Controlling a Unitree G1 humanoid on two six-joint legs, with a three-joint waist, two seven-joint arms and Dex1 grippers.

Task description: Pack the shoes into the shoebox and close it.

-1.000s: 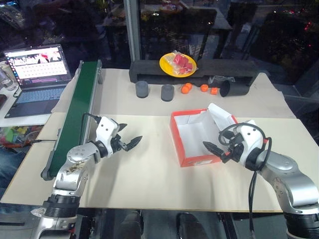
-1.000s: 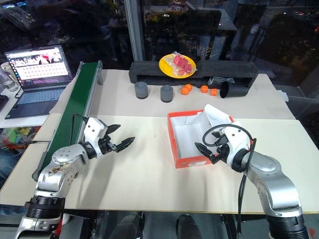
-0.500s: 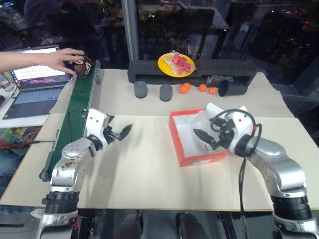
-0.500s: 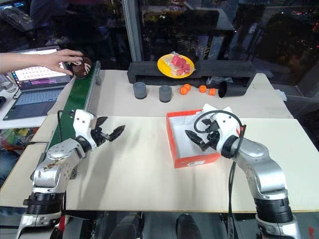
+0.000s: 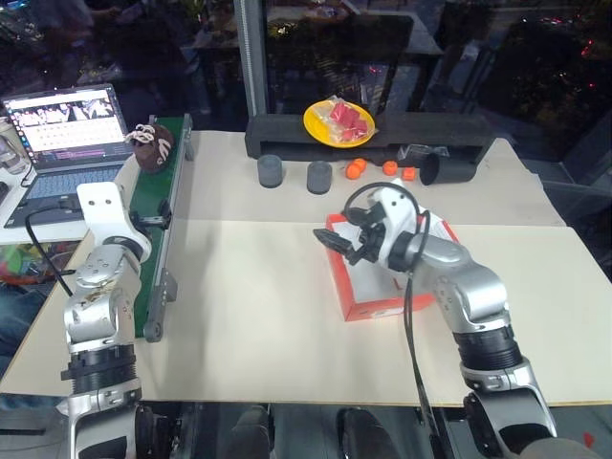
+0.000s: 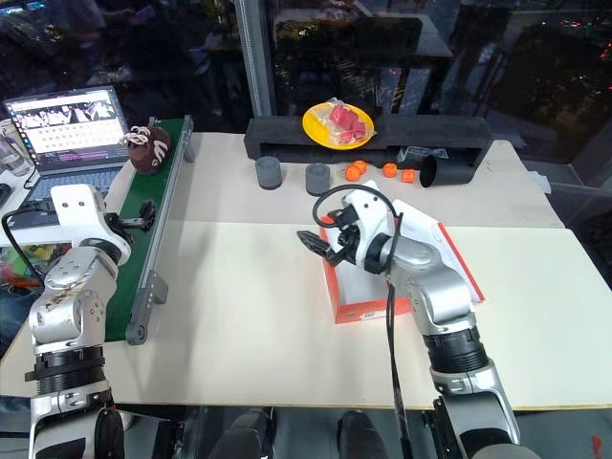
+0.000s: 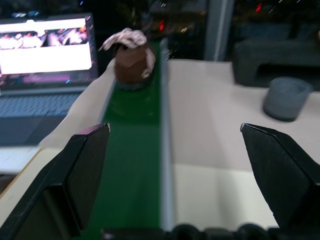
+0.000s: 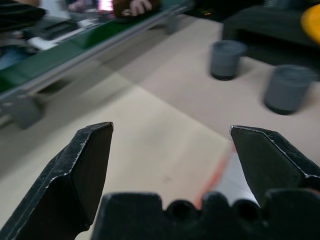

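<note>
One brown shoe (image 5: 150,146) is seen at the far end of the green belt (image 6: 155,216), and the red box (image 5: 382,304) is seen open on the table (image 5: 258,325).

The shoe is fuzzy, with cream laces on top, and it is set upright on the belt, just beside the laptop (image 5: 65,129). The box is placed well apart from the shoe, white inside, with its lid (image 6: 432,235) tipped back. The right gripper (image 5: 332,244) is held over the far-left corner of the box, its fingers spread wide, and nothing is held in it. The left gripper (image 7: 175,137) is held above the belt, pointed at the shoe, fingers wide apart, with nothing between them. Two grey cups (image 5: 272,171) and a yellow plate (image 5: 338,121) are seen further back.
</note>
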